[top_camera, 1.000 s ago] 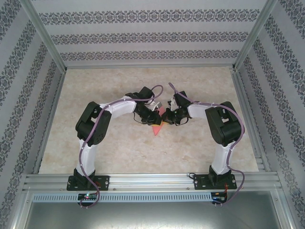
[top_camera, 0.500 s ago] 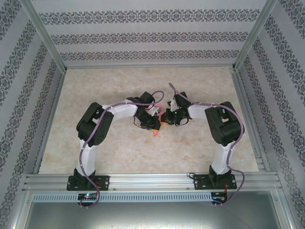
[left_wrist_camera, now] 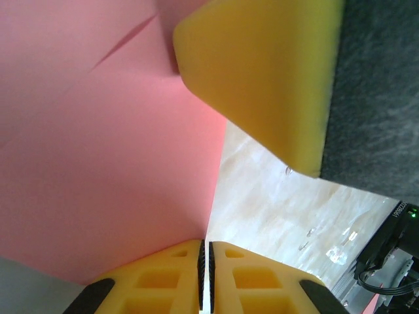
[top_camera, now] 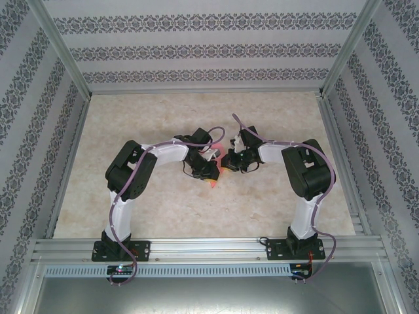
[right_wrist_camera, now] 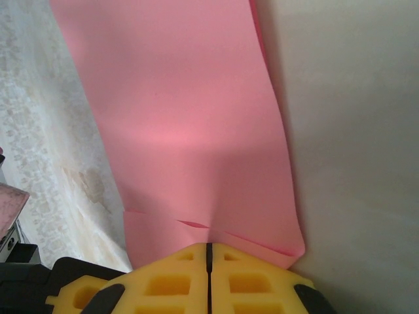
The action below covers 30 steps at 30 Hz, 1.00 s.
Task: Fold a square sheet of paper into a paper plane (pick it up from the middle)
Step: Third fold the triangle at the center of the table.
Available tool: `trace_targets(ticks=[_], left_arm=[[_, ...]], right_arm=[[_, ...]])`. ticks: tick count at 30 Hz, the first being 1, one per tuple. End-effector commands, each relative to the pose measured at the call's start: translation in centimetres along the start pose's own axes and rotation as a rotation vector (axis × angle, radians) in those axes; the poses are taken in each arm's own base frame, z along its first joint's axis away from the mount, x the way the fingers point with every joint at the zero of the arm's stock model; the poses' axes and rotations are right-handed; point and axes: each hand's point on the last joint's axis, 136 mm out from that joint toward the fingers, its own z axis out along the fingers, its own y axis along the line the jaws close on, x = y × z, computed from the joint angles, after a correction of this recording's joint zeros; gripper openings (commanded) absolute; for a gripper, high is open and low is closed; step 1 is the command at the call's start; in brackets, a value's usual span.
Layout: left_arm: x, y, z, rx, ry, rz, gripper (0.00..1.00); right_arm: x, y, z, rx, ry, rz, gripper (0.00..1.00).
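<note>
The pink-red sheet of paper (top_camera: 213, 183) is folded, creased and lying on the table under both grippers at the table's middle. Only small bits of it peek out between the arms in the top view. My left gripper (top_camera: 211, 171) is slightly open at it; in the left wrist view the jaws (left_wrist_camera: 204, 252) are at the paper's (left_wrist_camera: 111, 163) right edge, and a yellow finger of the right gripper (left_wrist_camera: 262, 78) presses on it from above. My right gripper (top_camera: 229, 160) is shut on it; its jaws (right_wrist_camera: 209, 247) clamp the creased near edge of the paper (right_wrist_camera: 190, 118).
The marbled tabletop (top_camera: 157, 118) lies open all around the arms. Aluminium rails (top_camera: 209, 248) run along the near edge and patterned walls close the other sides. An arm's black base (left_wrist_camera: 393, 261) shows at the lower right of the left wrist view.
My left gripper has moved down and slightly toward the camera. The pink tip showing below them has shrunk and dropped slightly toward the camera. The right arm has barely moved.
</note>
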Motion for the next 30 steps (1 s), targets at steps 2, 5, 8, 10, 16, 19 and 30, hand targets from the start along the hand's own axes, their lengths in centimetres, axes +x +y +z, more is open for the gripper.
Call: trace_targets(ticks=[2, 5, 8, 10, 16, 19, 30], left_arm=[[0.6, 0.5, 1.1, -0.008, 0.02, -0.004, 0.14], [0.8, 0.6, 1.3, 0.0, 0.022, -0.014, 0.14], [1.2, 0.9, 1.5, -0.002, 0.028, -0.02, 0.14], [1.4, 1.0, 1.6, -0.004, 0.031, -0.024, 0.14], [2.0, 1.2, 1.4, -0.01, 0.035, -0.03, 0.14], [2.5, 1.1, 1.1, -0.012, 0.038, -0.029, 0.14], [4.4, 1.4, 0.8, -0.082, 0.066, 0.0, 0.14]], right_arm=[[1.9, -2.7, 0.5, 0.066, 0.054, 0.067, 0.08], [1.9, -2.9, 0.5, 0.07, 0.051, 0.072, 0.08], [2.0, -3.0, 0.5, 0.071, 0.051, 0.074, 0.08], [1.9, -3.0, 0.4, 0.072, 0.049, 0.074, 0.08], [2.0, -3.4, 0.3, 0.09, 0.049, 0.076, 0.08], [1.9, -3.7, 0.2, 0.103, 0.049, 0.078, 0.08], [1.9, -4.3, 0.3, 0.124, 0.053, 0.083, 0.07]])
